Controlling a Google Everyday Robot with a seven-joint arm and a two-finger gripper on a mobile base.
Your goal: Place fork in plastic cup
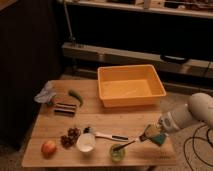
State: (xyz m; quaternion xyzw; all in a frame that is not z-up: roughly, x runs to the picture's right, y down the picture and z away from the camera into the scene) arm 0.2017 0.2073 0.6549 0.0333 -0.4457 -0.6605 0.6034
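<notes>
the plastic cup (117,152) sits at lower centre. the fork (131,144) slants from its mouth up to the right, its lower tip at or just inside the rim. it looks light, stiff and slick, so it is best gripped at the upper end. there, at lower right, the gripper (153,136) appears clamped on it.

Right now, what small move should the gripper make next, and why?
Probably ease the gripper, near the front right corner of the table, a little toward the plastic cup while lowering it. The fork slants from the gripper down to the cup, so this should slide it further in.
</notes>
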